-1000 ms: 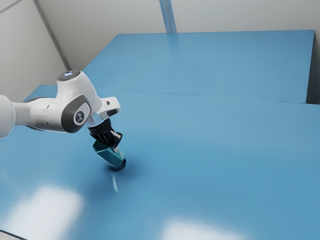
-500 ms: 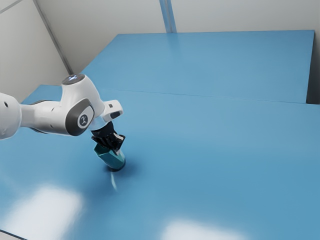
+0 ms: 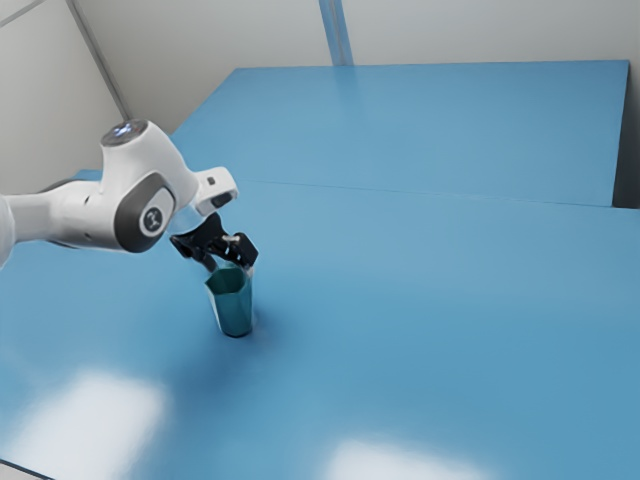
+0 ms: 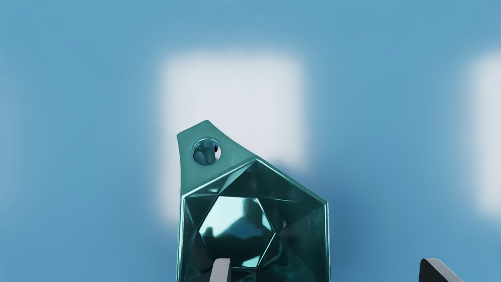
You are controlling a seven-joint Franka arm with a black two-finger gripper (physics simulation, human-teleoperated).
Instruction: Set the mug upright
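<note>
The mug [image 3: 234,308] is seen on its base on the blue table [image 3: 450,300], mouth up; whether a slight lean is left in it cannot be told. It is placed toward the exterior view's left side of the table, well apart from the far edge, on the near side of the thin seam [image 3: 420,193] by which the tabletop is crossed.

The gripper [image 3: 230,265] is held at the mug's rim, tilted, and is released: its fingers are spread wide and the mug is not grasped. In the wrist view one finger [image 4: 221,270] is seen across the mug's mouth, and the other finger [image 4: 434,270] is set outside the mug, apart from its wall, so that part of the wall is left between them. Whether the first tip is dipped inside or kept above cannot be told. The handle [image 4: 195,176], pierced by a round hole [image 4: 206,152], is pointed away from both fingers.

Around it, soft shadow is cast beside the mug, and pale patches of light [image 3: 95,430] are reflected by the tabletop. Beyond the far edge a light wall [image 3: 480,30] with a blue strip [image 3: 336,30] is seen.
</note>
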